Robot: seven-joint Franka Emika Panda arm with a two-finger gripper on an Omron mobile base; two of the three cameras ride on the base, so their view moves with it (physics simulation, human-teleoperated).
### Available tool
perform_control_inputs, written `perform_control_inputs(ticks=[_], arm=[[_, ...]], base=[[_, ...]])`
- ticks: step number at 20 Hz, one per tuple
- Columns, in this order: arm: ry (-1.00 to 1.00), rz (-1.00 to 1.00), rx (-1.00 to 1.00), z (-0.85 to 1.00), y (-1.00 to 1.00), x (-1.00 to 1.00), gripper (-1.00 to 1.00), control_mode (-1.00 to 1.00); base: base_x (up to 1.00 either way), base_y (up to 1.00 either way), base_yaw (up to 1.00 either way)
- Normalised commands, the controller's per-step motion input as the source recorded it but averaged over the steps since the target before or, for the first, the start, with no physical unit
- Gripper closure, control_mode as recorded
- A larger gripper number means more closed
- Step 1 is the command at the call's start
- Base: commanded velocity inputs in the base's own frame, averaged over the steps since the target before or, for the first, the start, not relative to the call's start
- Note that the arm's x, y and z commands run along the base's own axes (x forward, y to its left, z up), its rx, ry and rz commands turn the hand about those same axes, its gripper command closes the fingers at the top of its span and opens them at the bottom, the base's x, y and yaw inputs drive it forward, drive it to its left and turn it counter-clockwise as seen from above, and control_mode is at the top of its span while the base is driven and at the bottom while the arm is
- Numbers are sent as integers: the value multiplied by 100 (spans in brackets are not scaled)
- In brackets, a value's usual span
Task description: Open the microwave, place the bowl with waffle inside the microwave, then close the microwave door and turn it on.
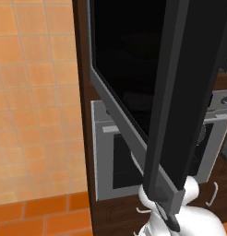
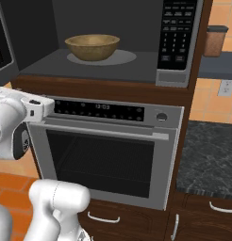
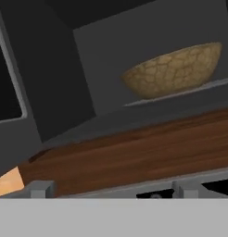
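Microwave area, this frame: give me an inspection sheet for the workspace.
Surface: microwave cavity floor with a round turntable plate.
Job's things: bowl sits on the turntable plate; contents cannot be seen. Microwave door swung open to the left.
Clutter: nothing seen.
Grippers: gripper open, holding nothing, outside the cavity.
Cables: nothing seen.
Surroundings: oven below, dark stone counter to the right, jar, wall outlet, orange tiles.

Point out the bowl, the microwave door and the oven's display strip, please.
bowl [image 2: 92, 47]: right base view, on its outer wall.
microwave door [image 1: 129, 64]: left base view, on its black glass.
oven's display strip [image 2: 100, 108]: right base view, mid-strip.
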Motion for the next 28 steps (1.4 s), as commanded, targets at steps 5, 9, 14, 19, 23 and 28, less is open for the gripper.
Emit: perform_control_inputs(ticks=[5, 9, 14, 19, 23, 28], arm=[[-19, 0, -9, -19, 8, 43, -100, -100], [-14, -2, -11, -22, 45, 15, -100, -100], [-13, -5, -10, -19, 55, 0, -100, -100], [-18, -8, -5, 0, 57, -35, -100, -100], [-15, -10, -5, 0, 70, -57, -100, -100], [-16, -11, -3, 0, 67, -80, -100, -100]], base=[[0, 0, 0], [0, 0, 0], [0, 0, 0], [0, 0, 0], [0, 0, 0], [0, 0, 0]])
